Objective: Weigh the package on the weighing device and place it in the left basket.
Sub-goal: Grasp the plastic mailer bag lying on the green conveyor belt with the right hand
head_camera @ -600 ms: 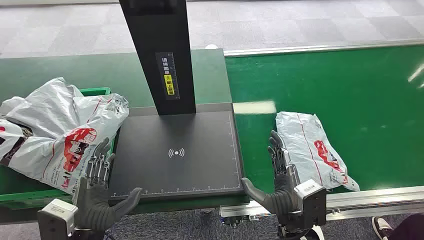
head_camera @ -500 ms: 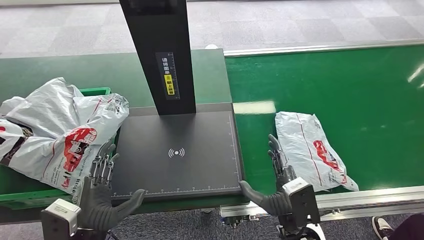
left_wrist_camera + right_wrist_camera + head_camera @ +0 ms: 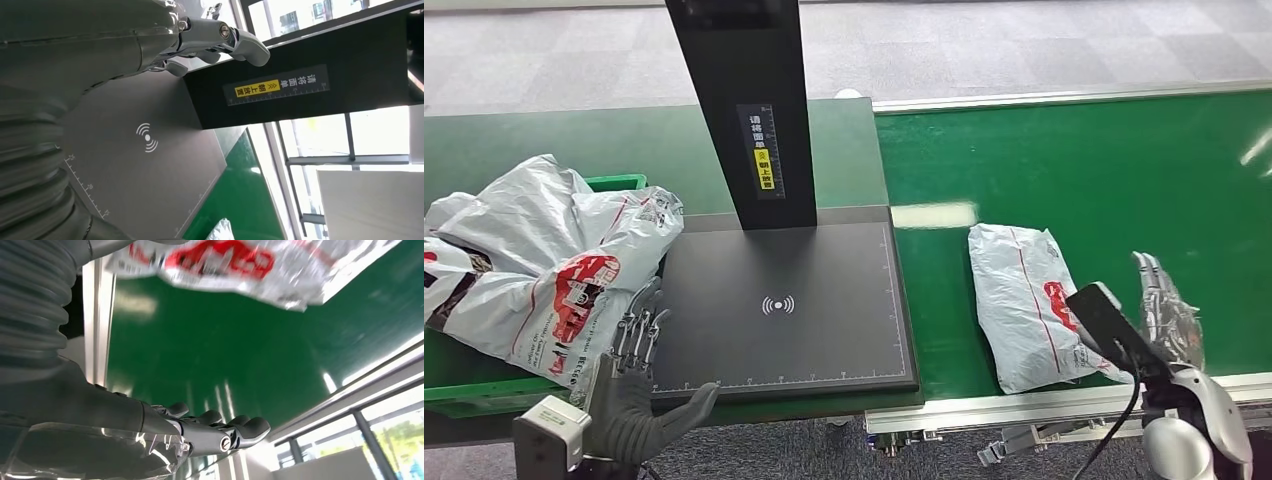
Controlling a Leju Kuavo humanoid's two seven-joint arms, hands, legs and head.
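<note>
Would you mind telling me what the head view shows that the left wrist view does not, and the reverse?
Head view alone: the green basket heaped with bags, the right hand open beside the package on the green belt, and the whole scale platform. Left wrist view alone: windows behind the scale's post. Both share the platform's wave mark, the labelled black post, and the left hand, open.
</note>
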